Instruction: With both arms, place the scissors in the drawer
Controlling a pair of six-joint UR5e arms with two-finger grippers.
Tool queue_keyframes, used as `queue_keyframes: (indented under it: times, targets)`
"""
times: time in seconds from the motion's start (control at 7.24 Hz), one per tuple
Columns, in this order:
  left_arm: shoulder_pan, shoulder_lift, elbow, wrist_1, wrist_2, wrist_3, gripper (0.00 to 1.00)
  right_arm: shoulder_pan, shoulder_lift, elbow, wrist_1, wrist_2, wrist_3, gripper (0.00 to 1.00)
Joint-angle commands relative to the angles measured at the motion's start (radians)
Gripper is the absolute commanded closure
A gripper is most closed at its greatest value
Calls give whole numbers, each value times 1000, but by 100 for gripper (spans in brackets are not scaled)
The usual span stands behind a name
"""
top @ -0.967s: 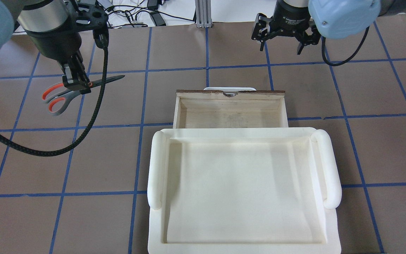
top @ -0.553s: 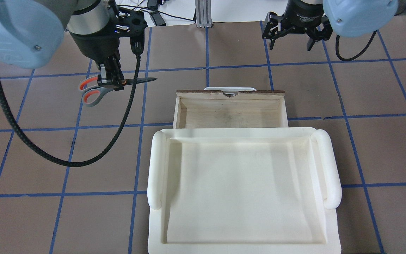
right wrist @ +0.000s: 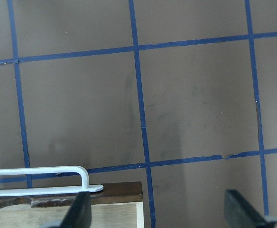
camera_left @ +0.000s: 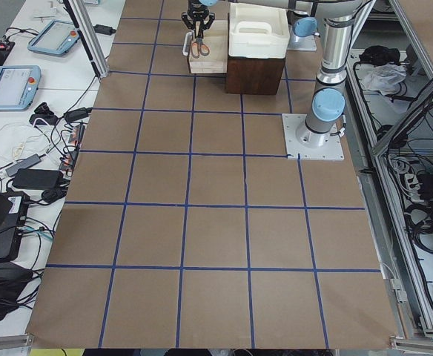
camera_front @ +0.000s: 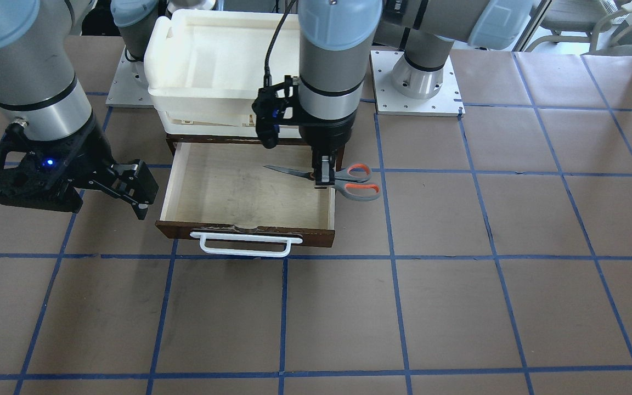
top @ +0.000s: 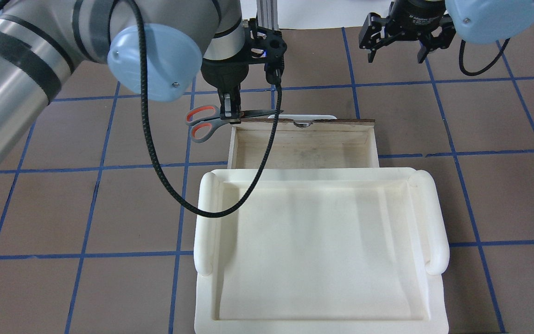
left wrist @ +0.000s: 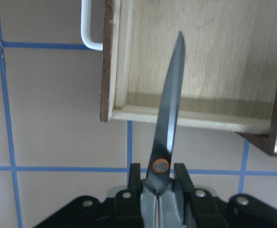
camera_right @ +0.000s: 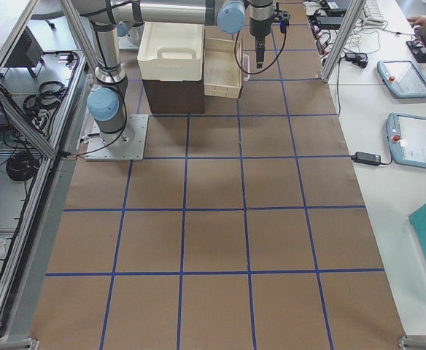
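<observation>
My left gripper [top: 230,116] is shut on the scissors [top: 202,124] near their pivot and holds them level above the table. In the front view, the left gripper [camera_front: 322,178] holds the scissors [camera_front: 357,186] with their grey and orange handles outside the open drawer's [camera_front: 239,186] side wall and their dark blades over its pale inside. The left wrist view shows the blades [left wrist: 169,118] pointing over the drawer [left wrist: 200,57]. My right gripper [top: 394,55] is open and empty, beyond the drawer's [top: 304,148] far right corner, near its white handle [camera_front: 244,245].
A white plastic tray [top: 318,250] sits on top of the dark wood box [camera_left: 256,74] behind the drawer. The left arm's black cable [top: 155,153] hangs over the tray's far left corner. The brown table [top: 63,208] has a blue tape grid.
My left arm has carried the scissors to the right, from the table's left part to the drawer's left edge. My right gripper has drifted a little to the right and stays open.
</observation>
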Motion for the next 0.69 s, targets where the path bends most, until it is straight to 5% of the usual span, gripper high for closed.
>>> queue_keyframes:
  times: [0.0, 0.55]
  targets:
    - [-142, -78, 40, 2, 5, -109, 96, -1, -3, 2, 2, 1, -1, 0]
    - [-167, -115, -9, 39, -21, -102, 96, -31, -3, 2, -5, -3, -27, 0]
